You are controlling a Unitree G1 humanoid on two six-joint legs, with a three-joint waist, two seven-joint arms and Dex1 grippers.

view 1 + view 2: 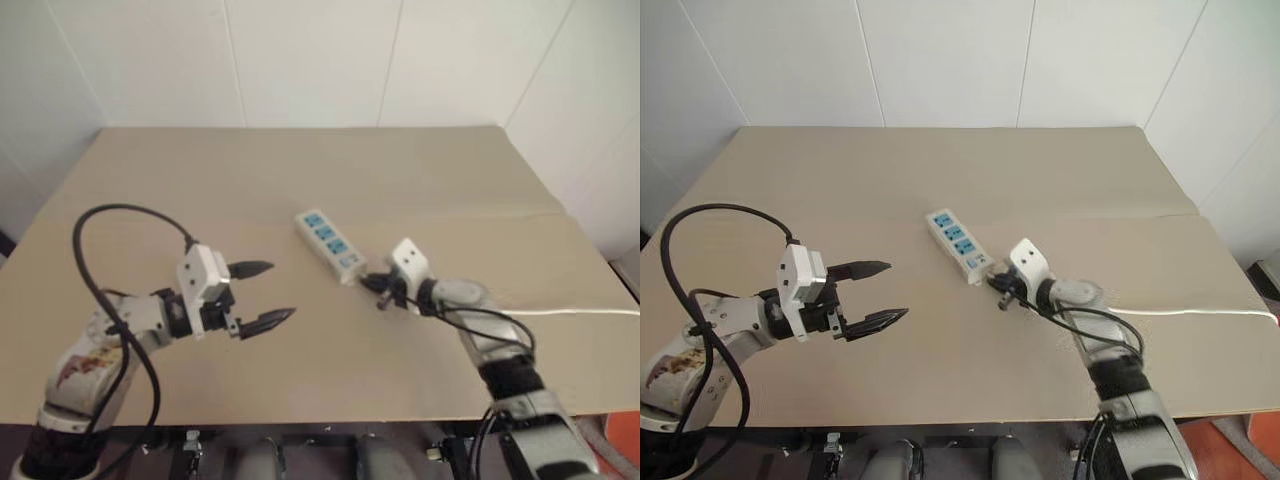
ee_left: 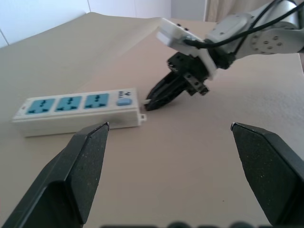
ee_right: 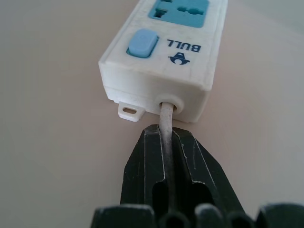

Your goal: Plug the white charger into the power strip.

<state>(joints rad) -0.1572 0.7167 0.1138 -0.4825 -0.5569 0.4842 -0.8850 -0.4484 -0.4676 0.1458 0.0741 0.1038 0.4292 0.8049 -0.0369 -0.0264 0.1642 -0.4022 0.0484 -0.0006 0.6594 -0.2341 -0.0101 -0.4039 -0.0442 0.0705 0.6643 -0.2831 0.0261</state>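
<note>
Right pincer (image 3: 167, 142) clamped on thin white cord (image 3: 166, 118) beside long white blue-socketed power strip (image 1: 329, 243); left pincer (image 1: 262, 293) wide open, empty, above tan bench (image 1: 300, 180).

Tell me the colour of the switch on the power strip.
Light blue, clearest in the right wrist view: the switch sits on the white power strip.

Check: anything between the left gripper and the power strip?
Nothing: bare table separates the open left gripper from the power strip, seen in both eye views.

Smooth white plastic on power strip (image 3: 161, 61), 3 glossy blue socket faces; matt beige table (image 1: 300, 180); finely grained matt black fingers (image 2: 85, 161).
</note>
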